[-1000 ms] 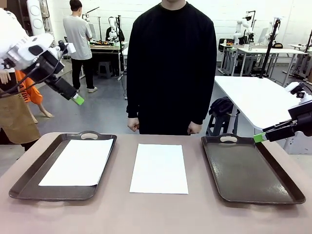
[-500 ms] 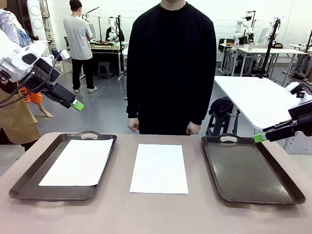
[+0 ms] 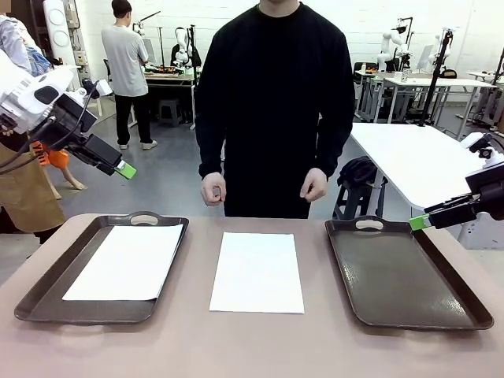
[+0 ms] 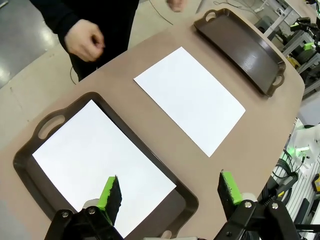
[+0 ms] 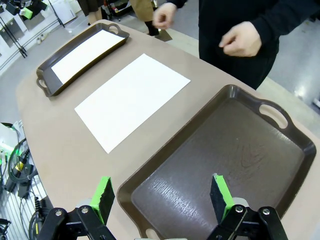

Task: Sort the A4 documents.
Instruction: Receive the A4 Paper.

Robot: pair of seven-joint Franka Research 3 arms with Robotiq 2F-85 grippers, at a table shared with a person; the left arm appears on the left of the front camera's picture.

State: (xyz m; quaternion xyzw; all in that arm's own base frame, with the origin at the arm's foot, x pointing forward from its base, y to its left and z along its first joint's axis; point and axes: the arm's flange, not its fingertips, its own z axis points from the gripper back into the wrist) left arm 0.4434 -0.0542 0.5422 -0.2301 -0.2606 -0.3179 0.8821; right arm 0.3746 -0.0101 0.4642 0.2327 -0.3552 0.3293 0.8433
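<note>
One A4 document (image 3: 124, 261) lies flat inside the left dark brown tray (image 3: 47, 293). A second A4 document (image 3: 257, 271) rests on the bare table between the trays. My left gripper (image 3: 124, 168) hangs open in the air above the left tray's far edge. In the left wrist view the gripper (image 4: 170, 187) looks down on the trayed sheet (image 4: 95, 160) and the middle sheet (image 4: 190, 97). My right gripper (image 3: 417, 223) is open just past the right tray's far right rim. In the right wrist view that gripper (image 5: 162, 192) hovers over the tray (image 5: 225, 150).
The right tray (image 3: 409, 276) holds nothing. A person in black stands at the far edge, with both hands (image 3: 213, 189) held loosely in front of the waist, above the table's far edge. A white table (image 3: 409, 157) stands behind on the right.
The left arm dropped a little and drew back toward the left, then held still. The person's hands rose from the sides to waist height. Sheets, trays and right arm stayed put.
</note>
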